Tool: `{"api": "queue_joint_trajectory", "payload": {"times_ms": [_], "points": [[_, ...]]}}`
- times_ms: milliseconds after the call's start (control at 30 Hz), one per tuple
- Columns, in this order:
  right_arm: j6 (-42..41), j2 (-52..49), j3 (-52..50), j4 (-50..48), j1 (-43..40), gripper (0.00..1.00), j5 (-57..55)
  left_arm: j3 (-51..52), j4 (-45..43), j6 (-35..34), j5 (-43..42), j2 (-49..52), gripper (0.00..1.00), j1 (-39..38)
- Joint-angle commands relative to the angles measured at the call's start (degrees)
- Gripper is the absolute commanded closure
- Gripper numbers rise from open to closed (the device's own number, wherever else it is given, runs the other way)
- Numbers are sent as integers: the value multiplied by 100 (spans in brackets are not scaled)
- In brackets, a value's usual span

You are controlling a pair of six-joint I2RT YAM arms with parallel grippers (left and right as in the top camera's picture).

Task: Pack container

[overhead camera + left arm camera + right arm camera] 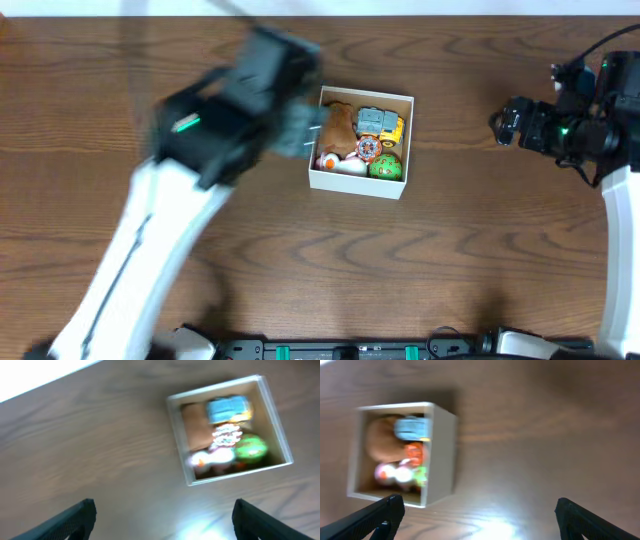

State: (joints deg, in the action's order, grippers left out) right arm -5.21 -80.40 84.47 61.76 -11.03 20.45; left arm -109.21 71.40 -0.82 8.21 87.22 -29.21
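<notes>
The left gripper (pixel 164 516) and right gripper (pixel 480 512) are spread wide, nothing held. The container (pixel 358 184), mid-frame overhead, is filled with toys (pixel 380 125), its left edge covered by the left arm (pixel 200 130).

container (pixel 356 186) on table (pixel 300 260), centre | toys (pixel 378 124) in it | left arm (pixel 215 120) at its left | right arm (pixel 560 125) well apart, right

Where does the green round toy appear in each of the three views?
Overhead: green round toy in the lower-right corner of the white square cardboard container, picture centre.
Left wrist: toy upper right, same corner.
Right wrist: toy at left, blurred, lower right inside.
Shared landmark: blue-grey toy truck above it.
</notes>
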Motion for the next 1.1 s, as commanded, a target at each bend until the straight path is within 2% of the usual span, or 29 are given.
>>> {"api": "queue_joint_trajectory", "payload": {"times_ms": [0, 167, 233, 500, 1067], "points": [[942, 616, -4, -70, -15, 1, 1222, 11, 479, -474, 846, -468, 7, 444], [1685, 1537, -4, 98, 131, 1, 1346, 17, 1176, -925, 841, -1056, 1, 1244], [1840, 1978, -4, 146, 192, 1, 1344, 22, 1276, -981, 839, -1198, 2, 1471], [1836, 3060, -4, 133, 199, 1, 1231, 22, 1276, -981, 839, -1274, 2, 1587], [1836, 3364, -4, 254, 199, 1, 1237, 22, 1279, -981, 839, -1263, 2, 1587]]}}
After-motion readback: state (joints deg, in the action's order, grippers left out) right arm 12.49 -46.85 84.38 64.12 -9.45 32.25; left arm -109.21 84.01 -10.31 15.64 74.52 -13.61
